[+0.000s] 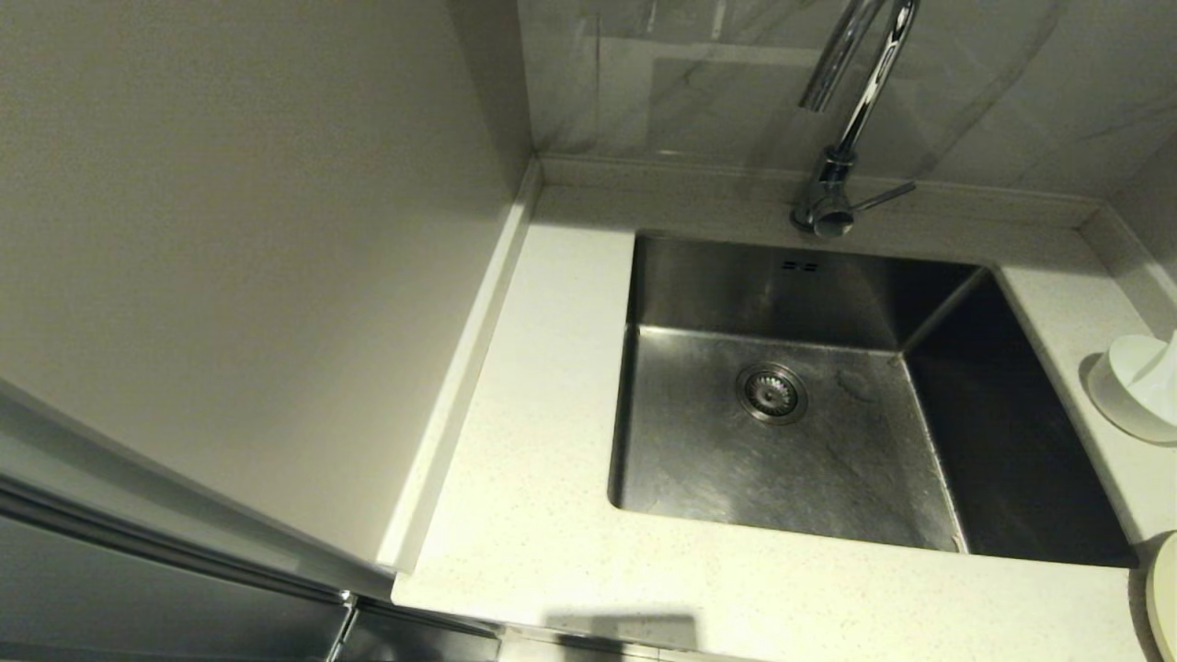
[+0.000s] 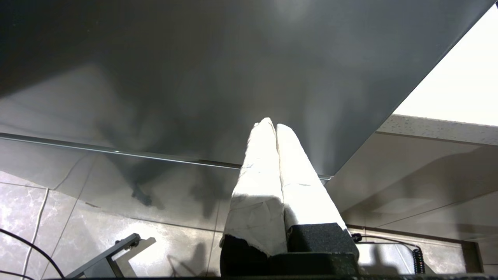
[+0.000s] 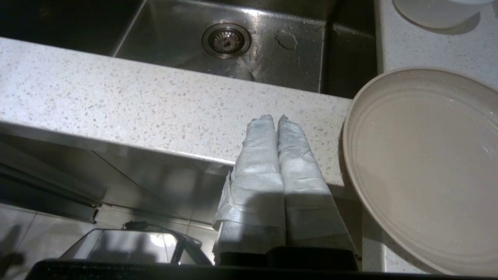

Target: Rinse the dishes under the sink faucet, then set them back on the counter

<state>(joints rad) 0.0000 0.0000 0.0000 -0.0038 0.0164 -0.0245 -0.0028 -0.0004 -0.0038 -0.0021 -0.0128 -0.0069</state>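
The head view looks down on the sink (image 1: 782,432), a square steel basin filling the middle and right of the frame, with its round drain strainer (image 1: 771,393) near the centre of the floor and two small overflow slots (image 1: 800,267) on the back wall. The basin holds no dishes. The sink faucet (image 1: 851,110) rises at the upper centre-right, its chrome neck running out of the top edge and its thin lever (image 1: 883,195) pointing to the right from the base. The speckled counter (image 1: 533,460) wraps around the basin. At the right edge of the frame the small white bowl (image 1: 1140,384) sits on the counter, partly cut off, and at the lower right corner a sliver of the cream plate (image 1: 1166,598) shows. The spoon cannot be made out.

Neither arm appears in the head view. In the right wrist view the right gripper (image 3: 277,118) has its padded fingers pressed together with nothing between them; it sits in the lower middle of the frame, reaching over the counter's front edge (image 3: 155,105) and just beside the plate (image 3: 424,163), which fills the right side and lies on the counter. In the left wrist view the left gripper (image 2: 274,124) is likewise closed and empty, pointing at a dark grey panel (image 2: 194,77) with tiled floor (image 2: 78,225) at the lower left
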